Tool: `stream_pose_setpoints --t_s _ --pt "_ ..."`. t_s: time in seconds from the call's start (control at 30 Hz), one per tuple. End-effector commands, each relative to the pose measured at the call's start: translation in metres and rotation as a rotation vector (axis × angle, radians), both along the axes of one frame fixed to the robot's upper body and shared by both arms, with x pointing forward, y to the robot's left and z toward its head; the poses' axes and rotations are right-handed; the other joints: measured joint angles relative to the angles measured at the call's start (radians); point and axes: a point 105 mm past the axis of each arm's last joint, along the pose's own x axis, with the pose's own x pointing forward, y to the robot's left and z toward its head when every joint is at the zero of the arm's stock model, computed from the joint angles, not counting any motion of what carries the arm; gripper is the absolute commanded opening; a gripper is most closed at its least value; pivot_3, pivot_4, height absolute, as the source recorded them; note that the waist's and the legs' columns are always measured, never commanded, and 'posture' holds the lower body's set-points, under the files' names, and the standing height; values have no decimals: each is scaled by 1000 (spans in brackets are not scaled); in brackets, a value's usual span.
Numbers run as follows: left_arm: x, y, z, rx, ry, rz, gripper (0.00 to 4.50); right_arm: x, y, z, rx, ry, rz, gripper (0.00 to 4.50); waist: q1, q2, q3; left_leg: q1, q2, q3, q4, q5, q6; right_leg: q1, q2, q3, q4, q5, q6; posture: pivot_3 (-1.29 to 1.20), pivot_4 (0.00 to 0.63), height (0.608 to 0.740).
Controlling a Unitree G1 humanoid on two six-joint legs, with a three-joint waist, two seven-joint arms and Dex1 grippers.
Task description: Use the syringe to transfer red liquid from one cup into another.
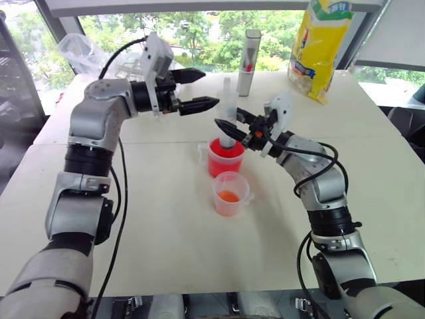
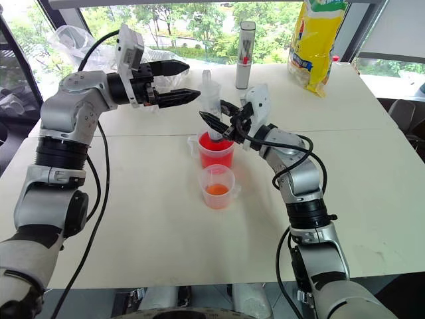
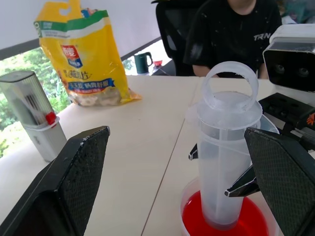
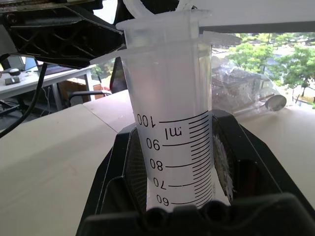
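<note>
On the white worktop (image 1: 166, 239) the syringe (image 1: 228, 113) stands upright, its long axis near vertical, tip down inside the larger handled cup (image 1: 224, 157) of red liquid (image 3: 224, 228) and its ring-shaped plunger top upward. The right end effector (image 1: 234, 124) is clenched around the barrel from the side, just above the cup's rim; in the right wrist view the scale marks sit between its black fingers (image 4: 118, 172). The left end effector (image 1: 199, 88) hangs beside the plunger ring with its jaws spread wide and nothing in them, pointing level across the worktop toward the syringe's top, close to it but apart.

The smaller clear cup (image 1: 231, 193) with an orange tint at its bottom stands just in front of the red cup, nearer the robot. Farther back, an upright grey tube (image 1: 250, 62) with a red mark stands behind the syringe, and a yellow bag (image 1: 320, 45) stands at the far right. A crumpled clear plastic bag (image 1: 80, 50) lies at the far left corner. A person in a dark shirt (image 3: 231, 34) sits beyond the worktop.
</note>
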Motion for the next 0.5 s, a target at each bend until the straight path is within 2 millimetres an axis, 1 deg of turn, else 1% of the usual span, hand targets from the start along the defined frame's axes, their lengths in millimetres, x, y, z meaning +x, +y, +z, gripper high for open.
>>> stream_pose_setpoints --t_s 0.03,0.1,0.23,0.33,0.43,0.5 --pt "-4 -5 24 -8 -74 -28 4500 -16 14 20 2 -100 76 1485 0 0 0 0 0 0 0 0 0 0 0 0 0 0 0 0 150 740" --pt "-7 -2 25 2 -65 -53 4500 -17 15 20 1 -100 78 1485 -2 0 0 0 0 0 0 0 0 0 0 0 0 0 0 0 150 740" --pt "-14 12 27 23 -50 -87 4500 -19 14 19 -4 -98 82 1485 -3 0 0 1 0 0 0 0 0 0 1 0 1 0 0 0 150 740" --pt "-12 19 32 20 -58 -68 4500 -20 14 19 -8 -98 85 1485 -1 0 0 1 0 0 0 0 0 0 1 0 1 0 0 0 150 740" --pt "-8 19 38 -3 -63 -56 4500 -20 14 19 -12 -98 88 1485 2 0 0 0 0 0 1 0 0 0 0 0 1 0 0 0 150 740" --pt "-6 15 40 -10 -65 -62 4500 -20 15 19 -17 -98 93 1485 3 0 0 0 0 0 1 0 0 0 0 -1 1 0 0 0 150 740"
